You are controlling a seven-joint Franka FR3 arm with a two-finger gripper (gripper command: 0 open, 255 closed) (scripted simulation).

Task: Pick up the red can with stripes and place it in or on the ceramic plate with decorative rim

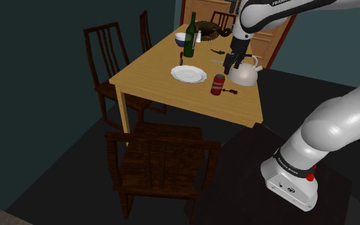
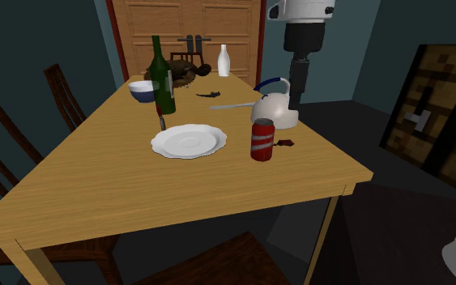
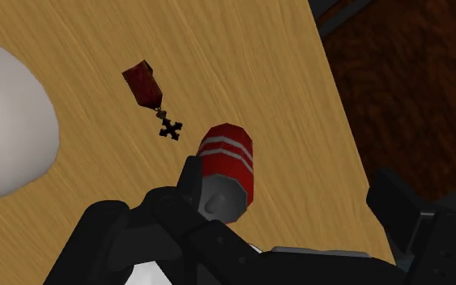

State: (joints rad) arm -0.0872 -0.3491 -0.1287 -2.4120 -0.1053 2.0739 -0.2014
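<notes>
White arm (image 1: 338, 121), dark joints (red button)

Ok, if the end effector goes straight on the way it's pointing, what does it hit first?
Probably the red striped can, standing between the open fingers but close to one; that finger might clip its top. Otherwise the wooden table. Depth is unclear.

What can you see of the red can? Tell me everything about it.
The can is red, with white stripes round its body and a grey top. It stands upright on the table, near an edge, apart from the plate and the kettle. A small dark red trinket lies close beside it. Nothing holds it: the open gripper hangs above, clear of it.
</notes>
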